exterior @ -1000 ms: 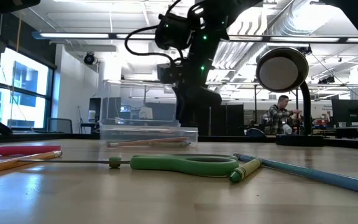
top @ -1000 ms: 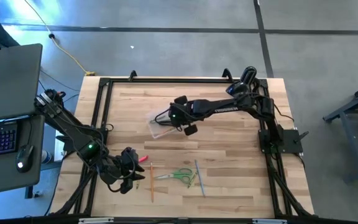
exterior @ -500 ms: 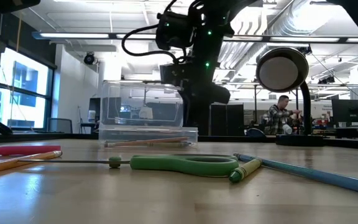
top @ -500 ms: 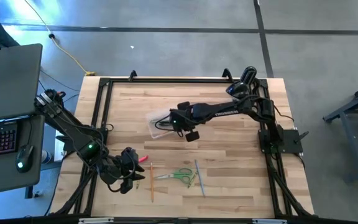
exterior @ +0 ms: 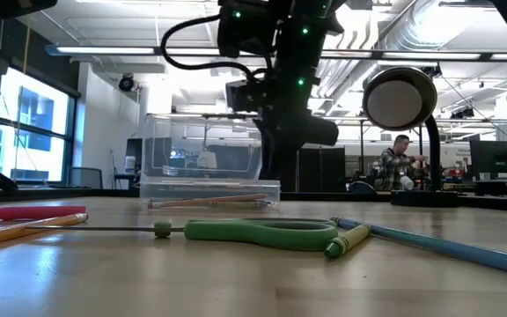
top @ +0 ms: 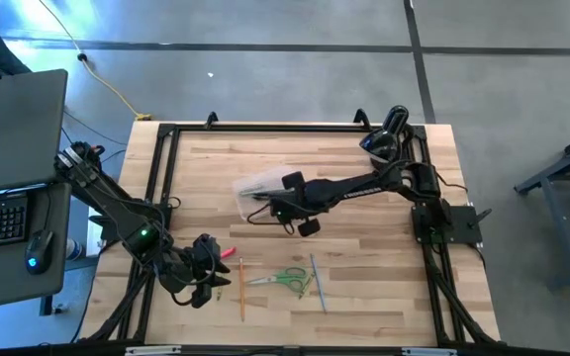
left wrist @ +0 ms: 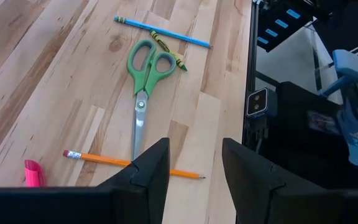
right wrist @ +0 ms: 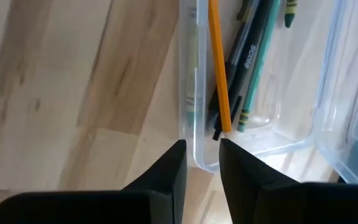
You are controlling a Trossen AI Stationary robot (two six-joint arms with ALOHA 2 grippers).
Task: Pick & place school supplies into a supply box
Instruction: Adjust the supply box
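Now I am looking at the supply box (top: 257,190) sitting near the middle of the table (top: 384,287), with several pens and pencils already lying inside it, while the scissors (top: 285,279), a blue pencil (top: 318,282) and an orange pencil (top: 241,290) are lying along the near edge. Those loose things are lying just beside my left gripper (top: 206,287), which is held well up with its fingers apart and holding nothing. My right gripper (right wrist: 199,163) is reaching over the box's end wall, its fingers only a little apart and empty.

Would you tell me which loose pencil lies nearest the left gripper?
The orange pencil, crossing just ahead of the left gripper by the scissors' tip; the blue pencil lies beyond their handles.
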